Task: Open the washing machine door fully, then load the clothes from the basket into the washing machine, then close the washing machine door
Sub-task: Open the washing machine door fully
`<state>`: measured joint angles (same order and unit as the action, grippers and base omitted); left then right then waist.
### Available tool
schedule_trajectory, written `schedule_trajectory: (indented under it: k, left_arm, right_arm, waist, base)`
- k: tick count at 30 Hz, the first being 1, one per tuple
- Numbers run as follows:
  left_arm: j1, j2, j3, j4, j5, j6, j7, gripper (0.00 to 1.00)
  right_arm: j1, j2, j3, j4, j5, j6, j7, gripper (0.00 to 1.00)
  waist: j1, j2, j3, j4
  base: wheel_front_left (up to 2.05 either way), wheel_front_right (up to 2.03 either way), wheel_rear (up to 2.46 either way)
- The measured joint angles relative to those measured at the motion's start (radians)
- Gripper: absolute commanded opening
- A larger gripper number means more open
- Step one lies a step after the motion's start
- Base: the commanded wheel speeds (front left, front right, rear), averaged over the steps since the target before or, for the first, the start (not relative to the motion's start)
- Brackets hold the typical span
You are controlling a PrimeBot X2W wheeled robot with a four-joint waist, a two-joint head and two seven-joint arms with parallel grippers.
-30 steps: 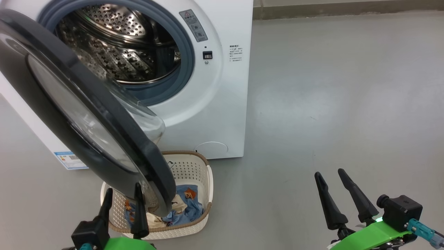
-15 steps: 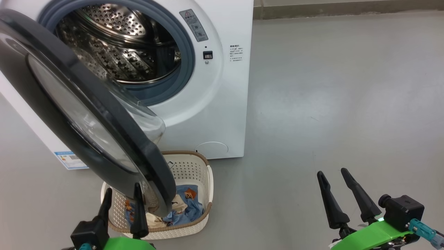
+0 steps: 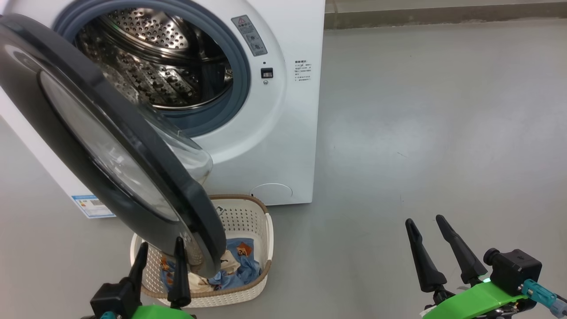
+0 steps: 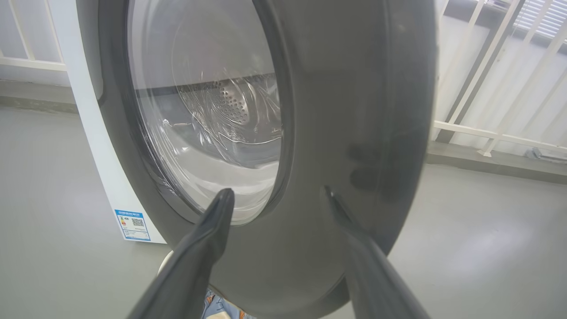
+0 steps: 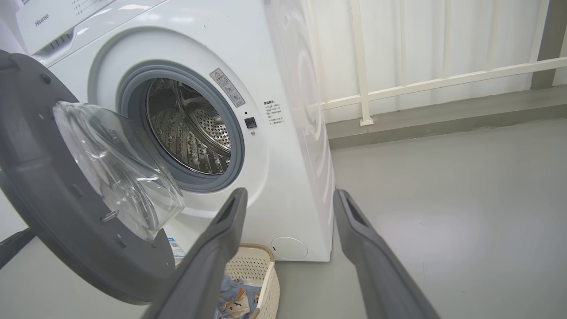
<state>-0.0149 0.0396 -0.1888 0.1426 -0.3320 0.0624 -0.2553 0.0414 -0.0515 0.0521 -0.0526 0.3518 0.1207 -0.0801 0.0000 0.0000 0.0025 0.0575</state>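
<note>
Shows the washing machine door (image 3: 102, 146) open at nine o'clock in the head view, overhanging the basket (image 3: 248, 217) at seven with the clothes (image 3: 239, 266) inside, below the washing machine (image 3: 283, 133) at eleven. Finds the left gripper (image 3: 161, 243) at seven, released and empty, close to the door's rim, and the right gripper (image 3: 423, 219) at four, released and empty.

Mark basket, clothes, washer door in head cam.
Cream-white perforated plastic basket (image 3: 241, 219): head view, back inner wall.
Light-blue animal-print clothes (image 3: 246, 268): head view, blue fold.
Round black-rimmed glass washing machine door (image 3: 106, 146): head view, glass centre.
</note>
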Motion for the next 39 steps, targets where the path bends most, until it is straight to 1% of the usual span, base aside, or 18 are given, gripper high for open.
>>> schedule_trajectory:
  k: [10,18,24,30,31,32,33,39]
  left_arm:
    - [0.0,0.0,0.021,0.015,0.003,-0.05,0.0,1.0]
    - [0.014,0.0,0.019,0.022,0.062,-0.091,0.0,1.0]
    - [0.016,0.0,0.024,0.024,0.066,-0.103,0.0,1.0]
    - [0.016,0.0,0.028,0.024,0.065,-0.103,0.0,1.0]
    - [0.016,0.0,0.028,0.024,0.061,-0.103,0.0,0.92]
    - [0.016,0.0,0.028,0.024,0.057,-0.104,0.0,0.43]
    - [0.016,0.0,0.028,0.024,0.053,-0.104,0.0,0.0]
    - [0.016,0.0,0.034,0.021,0.035,-0.104,0.0,0.0]
  right_arm:
    - [0.0,0.001,-0.002,0.0,0.0,0.0,0.001,1.0]
    - [0.0,0.001,-0.004,0.002,-0.002,0.0,0.001,1.0]
    - [0.0,0.001,-0.004,0.006,-0.007,0.0,0.001,1.0]
    - [0.0,0.001,-0.004,0.01,-0.007,0.0,0.001,1.0]
    - [0.0,0.001,-0.004,0.011,-0.007,0.0,0.001,1.0]
    - [0.0,0.001,-0.004,0.011,-0.007,0.0,0.0,1.0]
    - [0.0,0.001,-0.004,0.012,-0.007,0.0,0.0,1.0]
    - [0.0,0.001,-0.005,0.016,-0.007,0.0,0.0,1.0]
  waist:
    - [0.0,0.0,-0.002,0.009]
    - [0.0,0.0,0.001,0.015]
    - [0.0,0.0,0.003,0.017]
    - [0.0,0.0,0.005,0.015]
    - [0.0,0.0,0.005,0.014]
    - [0.0,0.0,0.004,0.014]
    - [0.0,0.0,0.004,0.014]
    - [0.0,0.0,0.001,0.015]
  base:
    - [0.0,0.0,0.0]
    - [0.0,0.0,0.0]
    - [0.0,0.0,0.0]
    - [0.0,0.0,0.0]
    - [0.0,0.0,0.0]
    - [0.0,0.0,0.0]
    - [0.0,0.0,0.0]
    - [0.0,0.0,0.0]
